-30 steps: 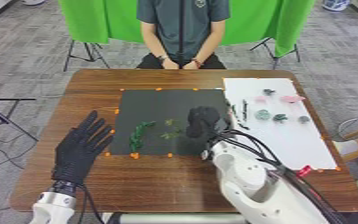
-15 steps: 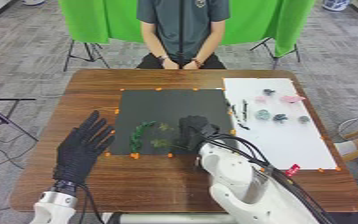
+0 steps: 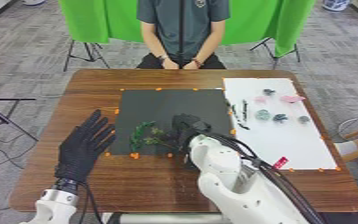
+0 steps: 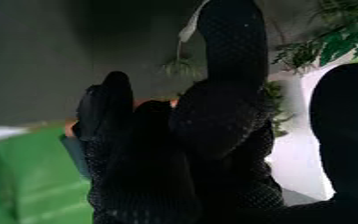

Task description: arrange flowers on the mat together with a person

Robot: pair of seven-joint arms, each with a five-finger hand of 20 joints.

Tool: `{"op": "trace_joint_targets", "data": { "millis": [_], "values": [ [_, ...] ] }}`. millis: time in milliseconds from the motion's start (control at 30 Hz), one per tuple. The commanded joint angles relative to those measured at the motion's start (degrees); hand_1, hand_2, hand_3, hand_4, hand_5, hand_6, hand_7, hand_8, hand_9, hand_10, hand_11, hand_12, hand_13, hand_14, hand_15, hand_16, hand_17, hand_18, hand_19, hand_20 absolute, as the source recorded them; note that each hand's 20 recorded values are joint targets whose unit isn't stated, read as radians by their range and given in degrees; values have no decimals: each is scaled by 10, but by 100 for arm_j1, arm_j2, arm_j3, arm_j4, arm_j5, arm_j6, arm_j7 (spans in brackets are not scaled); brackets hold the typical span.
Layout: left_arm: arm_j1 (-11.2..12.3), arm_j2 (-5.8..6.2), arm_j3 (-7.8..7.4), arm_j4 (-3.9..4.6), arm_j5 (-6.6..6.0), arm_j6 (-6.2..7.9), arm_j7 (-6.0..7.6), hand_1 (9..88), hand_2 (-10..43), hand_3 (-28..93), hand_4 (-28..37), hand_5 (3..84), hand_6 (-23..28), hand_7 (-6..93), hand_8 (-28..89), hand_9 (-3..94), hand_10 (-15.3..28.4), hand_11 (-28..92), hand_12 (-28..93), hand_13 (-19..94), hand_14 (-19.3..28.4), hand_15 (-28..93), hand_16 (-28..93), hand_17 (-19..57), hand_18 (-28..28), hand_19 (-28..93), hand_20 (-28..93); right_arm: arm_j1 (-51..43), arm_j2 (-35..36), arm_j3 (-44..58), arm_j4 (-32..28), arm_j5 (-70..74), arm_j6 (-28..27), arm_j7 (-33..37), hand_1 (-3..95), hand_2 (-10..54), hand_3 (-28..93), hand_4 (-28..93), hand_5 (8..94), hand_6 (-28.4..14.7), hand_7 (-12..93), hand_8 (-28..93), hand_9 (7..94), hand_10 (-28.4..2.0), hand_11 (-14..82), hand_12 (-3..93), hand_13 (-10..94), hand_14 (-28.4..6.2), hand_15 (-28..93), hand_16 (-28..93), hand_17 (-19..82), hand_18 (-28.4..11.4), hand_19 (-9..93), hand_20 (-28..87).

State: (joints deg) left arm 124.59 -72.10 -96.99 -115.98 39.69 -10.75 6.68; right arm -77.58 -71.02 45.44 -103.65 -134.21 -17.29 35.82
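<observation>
Right hand [image 3: 186, 127]: over the dark mat [image 3: 162, 105]; closed, holding the feathery sprig [image 3: 156, 133]. That sprig sticks out just left of the hand; leafy green sprig [image 3: 137, 137] farther left, on the mat. To the hand's right, white sheet [image 3: 291, 147] with thin dark twigs [image 3: 244, 111] near its mat-side edge. Beyond them, farther right: pink flower [image 3: 292, 99], pale green flower [image 3: 262, 114], dark flower [image 3: 280, 118]. Left hand [image 3: 79, 145]: open, fingers extended, left of the leafy sprig.
</observation>
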Motion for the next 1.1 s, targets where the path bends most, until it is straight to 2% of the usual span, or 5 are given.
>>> {"op": "trace_joint_targets", "data": {
  "millis": [33,700,833,1000,1100],
  "values": [
    [-5,16,39,70,26,-90,-61,248,-35,702,-282,291,33,122,-70,226,107,143,150,197,135,148,42,-120,205,377,91,-11,-256,248,-89,823,-276,392,169,133,732,-240,910,-6,330,-83,937,-73,555,247,937,-27,743,271,482,-222,932,268],
    [-14,19,68,77,13,-88,-49,248,-34,701,-282,291,33,123,-70,226,106,144,150,198,135,149,42,-121,206,377,91,-237,-412,718,-338,1818,10,536,129,189,726,-254,902,-18,285,-76,937,-82,526,246,937,-30,723,283,470,-227,932,263],
    [53,-7,12,43,30,-57,20,248,-34,701,-282,290,33,123,-70,225,106,142,149,197,135,148,41,-121,206,376,91,-269,-180,1060,-690,2272,562,364,133,184,726,-251,880,-22,274,-79,937,-90,487,262,921,-41,713,291,443,-228,929,252],
    [105,-66,-63,14,41,-41,38,247,-34,702,-282,291,33,123,-70,226,106,142,149,197,135,148,42,-121,206,377,92,-583,313,1974,-1206,3411,1669,-363,135,172,720,-250,811,-38,239,-85,915,-125,374,319,838,-83,711,282,356,-228,882,257],
    [133,-93,-120,-9,44,-32,43,247,-34,703,-282,291,33,123,-70,225,106,142,150,197,135,149,42,-120,205,377,91,-1050,799,2625,-1341,4166,1999,-1716,139,161,733,-247,750,-47,241,-90,848,-140,380,316,757,-113,729,272,289,-221,820,282]
  ]
}}
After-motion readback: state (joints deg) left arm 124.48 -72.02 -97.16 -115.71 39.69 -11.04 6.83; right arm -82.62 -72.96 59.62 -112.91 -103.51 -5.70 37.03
